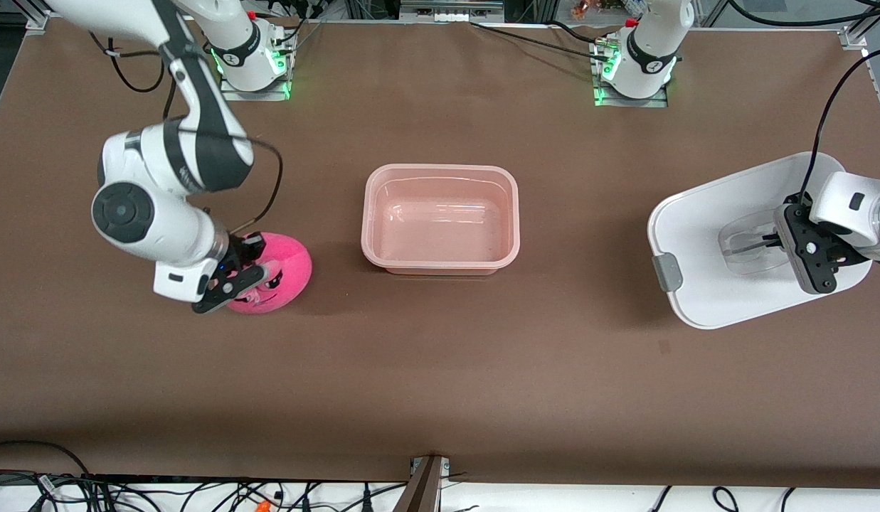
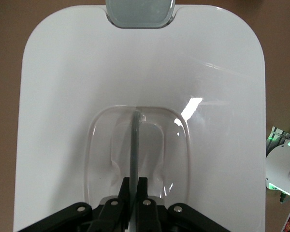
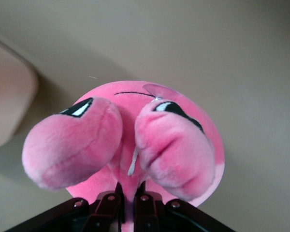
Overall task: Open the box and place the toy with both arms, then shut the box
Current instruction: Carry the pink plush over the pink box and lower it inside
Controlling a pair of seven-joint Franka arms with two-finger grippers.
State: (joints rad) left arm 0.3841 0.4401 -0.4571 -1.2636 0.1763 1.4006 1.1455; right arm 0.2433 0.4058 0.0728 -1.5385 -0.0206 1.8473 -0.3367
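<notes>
I see the box (image 1: 440, 219) sitting open near the middle of the brown table (image 1: 440, 370), its pale pink base bare inside; its white lid (image 1: 703, 235) is off, up at the left arm's end of the table, tilted, with one grey clip (image 1: 667, 272) showing on its edge toward the box. My left gripper (image 1: 775, 240) has the lid by its clear handle (image 2: 137, 150); in the left wrist view the two fingers (image 2: 144, 191) are pinched tight on the thin upright rib of that handle.

The toy (image 1: 276, 274) is held in the air above the table toward the right arm's end, well apart from the box and a little nearer to the front camera than it; my right gripper (image 1: 244, 274) is closed on it; in the right wrist view the fingers (image 3: 142, 195) are squeezed together into the plush, which bulges up in two pink lobes either side of them, so I read it as clamped on the toy (image 3: 135, 145); the dark face marks show on the toy's upper surface.
</notes>
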